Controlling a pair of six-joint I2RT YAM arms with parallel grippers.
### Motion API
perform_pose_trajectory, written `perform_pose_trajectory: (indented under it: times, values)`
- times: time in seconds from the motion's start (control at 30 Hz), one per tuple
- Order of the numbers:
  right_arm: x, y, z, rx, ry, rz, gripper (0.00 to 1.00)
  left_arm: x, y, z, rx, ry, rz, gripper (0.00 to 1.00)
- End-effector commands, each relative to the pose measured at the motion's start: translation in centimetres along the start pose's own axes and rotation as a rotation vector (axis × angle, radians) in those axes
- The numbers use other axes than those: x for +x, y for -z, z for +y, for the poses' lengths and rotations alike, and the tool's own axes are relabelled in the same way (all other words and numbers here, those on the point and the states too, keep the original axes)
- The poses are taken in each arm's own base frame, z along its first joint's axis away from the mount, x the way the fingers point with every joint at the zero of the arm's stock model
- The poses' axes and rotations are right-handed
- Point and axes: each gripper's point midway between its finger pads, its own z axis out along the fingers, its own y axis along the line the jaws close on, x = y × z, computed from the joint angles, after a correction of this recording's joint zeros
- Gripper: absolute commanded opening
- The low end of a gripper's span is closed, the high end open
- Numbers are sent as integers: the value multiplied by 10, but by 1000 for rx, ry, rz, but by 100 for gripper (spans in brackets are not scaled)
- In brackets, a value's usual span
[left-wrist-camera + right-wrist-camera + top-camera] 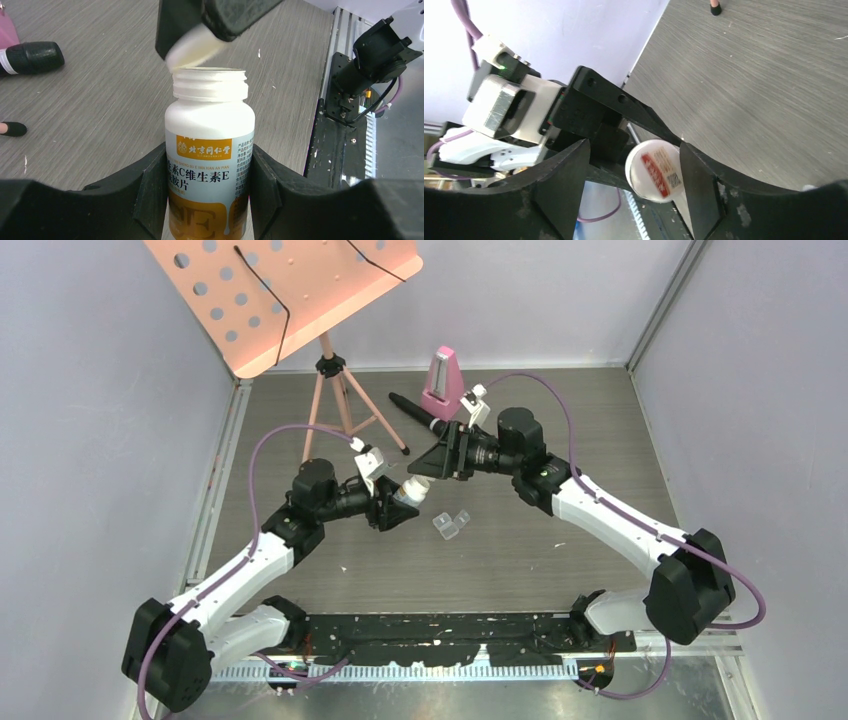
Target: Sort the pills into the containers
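My left gripper (209, 161) is shut on a white bottle with an orange label (210, 150), held upright; its threaded neck (210, 82) is bare. The white cap (655, 170), with a red sticker, hangs blurred and tilted just over the neck. It lies between the fingers of my right gripper (634, 150), against one finger only, with a wide gap to the other. From above, the left gripper (400, 502) and the right gripper (437, 462) meet at the bottle (412, 490). The clear two-compartment containers (450, 525) sit on the table just right of the bottle. No pills show.
A pink music stand (285, 290) on a tripod (335, 405) is at the back left. A pink metronome (443, 385) and a black microphone (410, 408) lie behind the grippers. Grey walls close in both sides. A black rail (430, 645) runs along the near edge.
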Motion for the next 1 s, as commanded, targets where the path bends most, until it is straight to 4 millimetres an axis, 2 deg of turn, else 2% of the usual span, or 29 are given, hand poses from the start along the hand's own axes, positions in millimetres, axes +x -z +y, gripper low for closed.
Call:
perform_pose_trajectory:
  times: [0.0, 0.07, 0.23, 0.47, 0.53, 0.7, 0.77, 0.97]
  values:
    - [-6, 1, -3, 35, 124, -32, 79, -24, 2, -7, 22, -52, -77, 0]
    - [-6, 6, -4, 37, 184, -42, 84, -25, 3, -9, 29, -53, -77, 0]
    - [3, 13, -16, 82, 250, -8, 84, -28, 5, -13, 42, -58, -83, 0]
    - [4, 19, -17, 60, 146, -45, 69, -28, 6, -15, 54, -63, -89, 0]
    - [2, 19, -17, 53, 126, -62, 68, -29, 6, -17, 60, -64, -91, 0]
    - [4, 23, -20, 47, 74, -90, 81, -30, 8, -19, 65, -71, -99, 0]
    - [2, 27, -24, 61, 61, -113, 82, -31, 9, -20, 66, -71, -100, 0]
    - [-5, 33, -43, 113, 15, -184, 73, -31, 8, -21, 75, -73, -96, 0]
